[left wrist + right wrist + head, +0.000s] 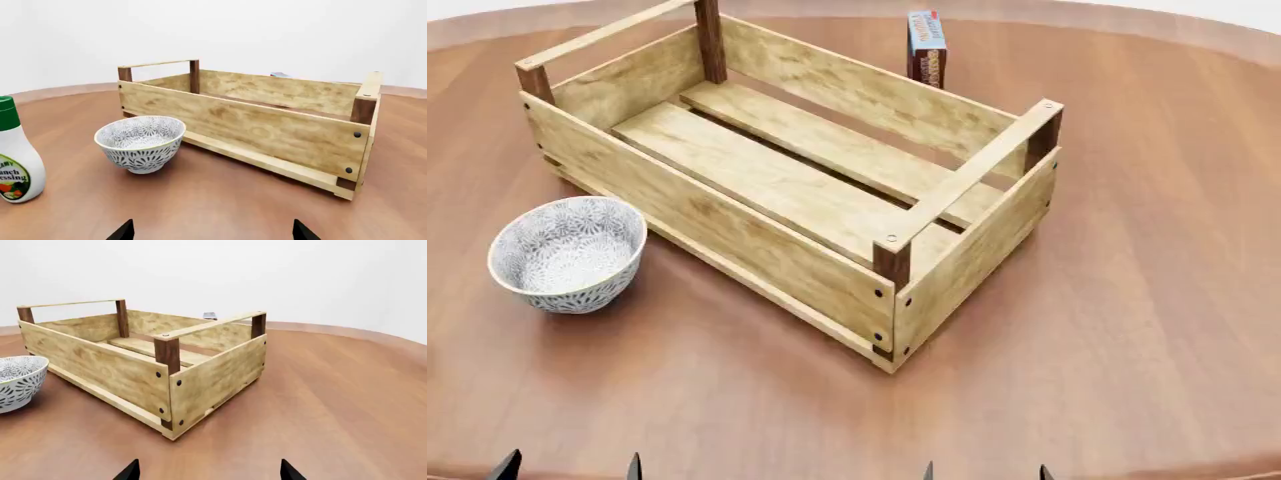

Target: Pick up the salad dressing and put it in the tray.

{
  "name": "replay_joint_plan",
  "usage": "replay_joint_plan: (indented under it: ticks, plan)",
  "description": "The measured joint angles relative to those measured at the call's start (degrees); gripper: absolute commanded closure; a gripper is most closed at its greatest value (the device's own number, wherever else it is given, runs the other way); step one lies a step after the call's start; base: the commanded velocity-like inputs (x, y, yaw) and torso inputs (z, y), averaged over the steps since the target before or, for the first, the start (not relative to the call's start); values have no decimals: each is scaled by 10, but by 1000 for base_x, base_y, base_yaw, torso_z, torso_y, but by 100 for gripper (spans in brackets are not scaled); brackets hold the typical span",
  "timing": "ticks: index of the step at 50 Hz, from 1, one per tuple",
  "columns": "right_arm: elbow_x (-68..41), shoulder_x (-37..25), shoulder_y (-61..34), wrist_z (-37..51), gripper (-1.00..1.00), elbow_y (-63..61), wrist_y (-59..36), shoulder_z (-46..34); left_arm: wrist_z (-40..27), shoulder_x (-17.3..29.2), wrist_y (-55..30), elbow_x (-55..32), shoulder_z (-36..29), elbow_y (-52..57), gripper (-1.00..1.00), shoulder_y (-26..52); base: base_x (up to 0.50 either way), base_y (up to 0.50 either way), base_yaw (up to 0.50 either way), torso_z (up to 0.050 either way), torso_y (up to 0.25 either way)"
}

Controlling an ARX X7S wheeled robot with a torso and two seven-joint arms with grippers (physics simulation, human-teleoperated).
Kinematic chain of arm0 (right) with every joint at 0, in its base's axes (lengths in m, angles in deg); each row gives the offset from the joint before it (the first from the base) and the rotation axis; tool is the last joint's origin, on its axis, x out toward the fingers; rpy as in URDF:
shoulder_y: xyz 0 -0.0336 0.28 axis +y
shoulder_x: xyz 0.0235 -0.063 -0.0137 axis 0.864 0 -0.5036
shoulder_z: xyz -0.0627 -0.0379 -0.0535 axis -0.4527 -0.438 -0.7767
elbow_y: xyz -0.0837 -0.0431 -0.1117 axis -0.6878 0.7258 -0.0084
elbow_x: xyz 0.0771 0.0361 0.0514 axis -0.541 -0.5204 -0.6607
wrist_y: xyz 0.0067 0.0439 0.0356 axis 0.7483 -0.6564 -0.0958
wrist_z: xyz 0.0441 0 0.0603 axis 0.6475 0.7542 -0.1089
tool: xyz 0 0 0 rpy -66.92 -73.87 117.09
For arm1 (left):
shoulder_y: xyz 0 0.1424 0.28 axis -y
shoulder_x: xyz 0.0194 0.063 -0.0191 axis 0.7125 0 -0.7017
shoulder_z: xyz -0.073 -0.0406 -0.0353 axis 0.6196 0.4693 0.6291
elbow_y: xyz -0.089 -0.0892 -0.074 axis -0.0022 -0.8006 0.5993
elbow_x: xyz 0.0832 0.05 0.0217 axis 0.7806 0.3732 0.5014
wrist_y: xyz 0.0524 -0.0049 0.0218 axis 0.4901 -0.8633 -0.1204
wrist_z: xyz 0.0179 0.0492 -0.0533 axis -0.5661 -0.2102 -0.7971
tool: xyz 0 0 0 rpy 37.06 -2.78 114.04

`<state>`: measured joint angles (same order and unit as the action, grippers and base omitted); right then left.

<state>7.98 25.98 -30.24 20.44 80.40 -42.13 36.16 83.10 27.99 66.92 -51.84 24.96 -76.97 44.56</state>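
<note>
Both grippers, left (567, 468) and right (985, 470), being held spread and empty at near edge. Approach step being judged pending. Salad dressing (15, 152) being seen left of bowl (566, 253), outside tray (761, 250); leftward reach by left gripper being called for.

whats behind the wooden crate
A small box stands upright on the table just behind the crate. Only its upper part shows above the far wall; its lower part is covered.
</note>
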Motion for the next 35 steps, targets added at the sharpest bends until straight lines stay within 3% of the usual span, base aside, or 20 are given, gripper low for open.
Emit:
replay_joint_plan:
  ticks: [22,35]
  plan:
    - [-23,-26,1,25,-100,-6,4,-35,-29,25,5,-26,-30,2,-100,-1,0,0,0,0,0]
    - [-30,-40,2,37,-100,-8,10,-51,-41,37,6,-40,-44,2,-100,0,0,498,0,0,0]
